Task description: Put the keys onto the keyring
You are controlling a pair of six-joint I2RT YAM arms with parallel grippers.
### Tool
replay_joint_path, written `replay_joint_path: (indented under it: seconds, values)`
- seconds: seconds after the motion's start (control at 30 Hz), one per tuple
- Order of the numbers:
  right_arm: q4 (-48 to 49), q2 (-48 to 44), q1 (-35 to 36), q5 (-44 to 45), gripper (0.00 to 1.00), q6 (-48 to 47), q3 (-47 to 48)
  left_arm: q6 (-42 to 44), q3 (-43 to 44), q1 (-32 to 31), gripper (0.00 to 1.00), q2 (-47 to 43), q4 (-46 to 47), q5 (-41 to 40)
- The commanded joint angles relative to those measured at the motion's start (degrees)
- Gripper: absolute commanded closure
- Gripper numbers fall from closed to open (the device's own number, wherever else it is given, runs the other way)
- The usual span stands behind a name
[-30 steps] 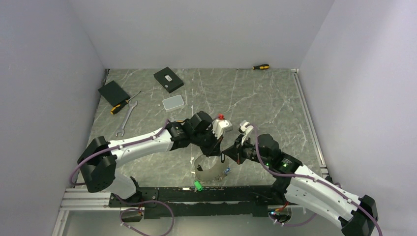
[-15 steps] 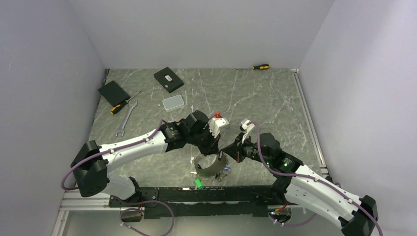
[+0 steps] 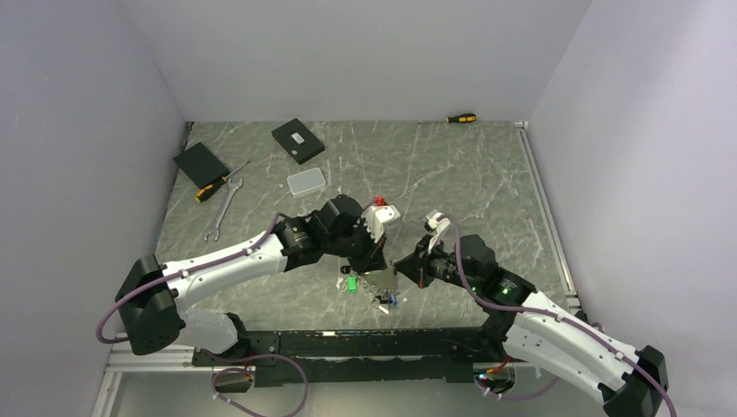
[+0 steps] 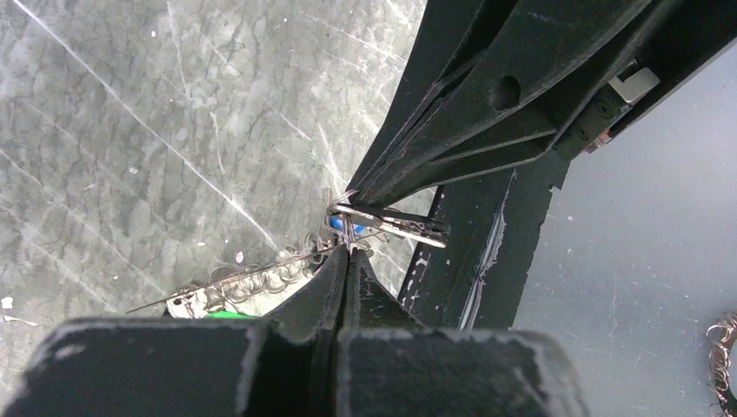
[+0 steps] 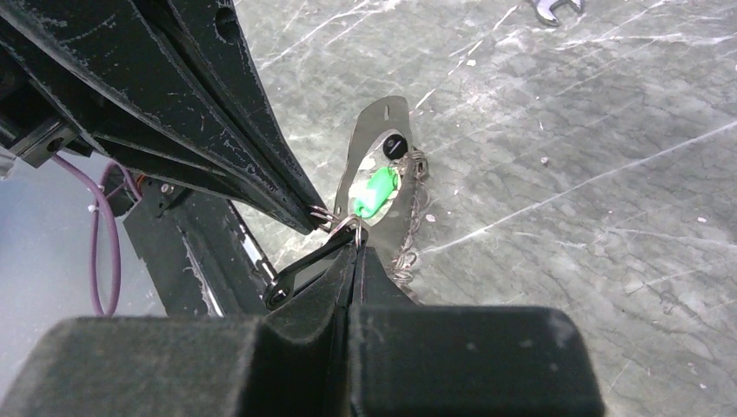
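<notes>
The keyring point(image 3: 375, 287) hangs between my two grippers at the table's near middle, a thin silver plate fringed with small wire rings point(image 5: 410, 221). A green tag point(image 3: 351, 283) and a blue tag point(image 3: 393, 299) hang from it. My left gripper point(image 3: 375, 262) is shut, pinching a wire point(image 4: 252, 274) ring at its fingertips point(image 4: 335, 265). My right gripper point(image 3: 405, 269) meets it tip to tip. It is shut on the small ring of a key with a black tag point(image 5: 300, 268). The green tag point(image 5: 375, 191) hangs just beyond, against the thin silver plate point(image 5: 382, 122).
A silver wrench point(image 3: 222, 213) and a yellow-handled screwdriver point(image 3: 215, 185) lie at the left. Two black boxes point(image 3: 297, 140) point(image 3: 201, 164) and a grey box point(image 3: 306, 181) sit at the back left, another screwdriver point(image 3: 461, 117) by the back wall. The black rail point(image 3: 348, 339) runs along the near edge.
The keyring bunch has risen from near the front rail and drawn in under the grippers; the green tag came up with it. The left arm rose a little. The right arm stayed.
</notes>
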Motion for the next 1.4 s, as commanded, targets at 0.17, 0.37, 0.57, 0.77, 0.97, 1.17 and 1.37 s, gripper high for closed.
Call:
replay_joint_path:
  seconds: [0.17,0.37,0.57,0.77,0.97,1.17,1.37]
  values:
    - [1.4,-2.2,0.3,-1.6,1.0,0.6,1.1,0.1,0.5,0.0,1.0,-3.2,5.9,-0.8]
    - [1.5,-4.1,0.3,-2.3,1.0,0.2,1.7,0.3,0.7,0.0,1.0,-3.5,5.5,-1.8]
    - [1.6,-5.1,0.3,-4.2,1.0,-0.5,2.8,0.5,1.1,0.0,1.0,-5.3,5.1,-3.1]
    - [2.0,-5.3,0.3,-8.2,1.0,-1.8,5.2,1.5,1.8,0.0,1.0,-6.7,3.8,-5.7]
    - [1.1,-5.6,0.3,-10.2,1.0,-2.9,8.3,1.7,1.0,-0.1,1.0,-8.8,4.4,-7.0]
    - [1.4,-4.6,0.3,-11.4,1.0,-3.0,10.3,1.7,0.1,0.0,1.0,-9.8,4.7,-7.8]
    - [0.7,-2.0,0.3,-6.9,1.0,-2.0,10.7,1.4,-1.0,0.0,1.0,-11.5,6.0,-6.4]
